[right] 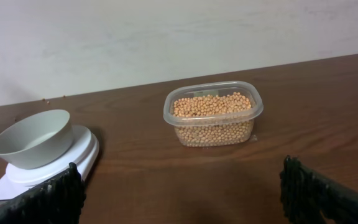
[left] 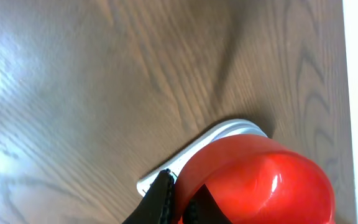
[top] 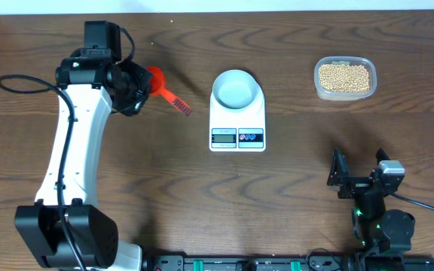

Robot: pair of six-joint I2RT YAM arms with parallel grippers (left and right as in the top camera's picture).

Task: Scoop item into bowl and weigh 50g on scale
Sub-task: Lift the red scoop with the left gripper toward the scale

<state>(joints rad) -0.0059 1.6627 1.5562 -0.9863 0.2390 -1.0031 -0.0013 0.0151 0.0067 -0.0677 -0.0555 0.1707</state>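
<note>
The dark wooden table (top: 292, 188) carries everything. The white left arm (top: 70, 143) runs from the near left corner up toward the far edge. Its left end effector (top: 137, 87) sits near the far edge, left of the middle, right against the cup of the scoop. One black finger (left: 160, 198) touches the cup in the left wrist view, but I cannot tell whether the jaws are clamped on it.

The right arm (top: 375, 214) stands folded at the near edge toward the right corner. The right end effector (right: 180, 180) is spread wide, holding nothing, with its two fingers (right: 51, 199) at opposite sides of the right wrist view.

The scale (top: 237, 124) lies flat about midway between the left and right edges, somewhat nearer the far edge. Its display (top: 224, 136) and its red and blue buttons (top: 250, 136) are on the side facing the near edge. The reading is too small to make out.

The clear tub (top: 344, 78) sits toward the far right corner, well apart from the scale. The bowl (top: 236, 89) stands upright on the far half of the scale.

The red scoop (top: 157, 78) lies between the left end effector and the scale, its handle (top: 178, 102) slanting toward the near right corner.

The beans (top: 344, 76) are in the tub, filling it to near the rim.
</note>
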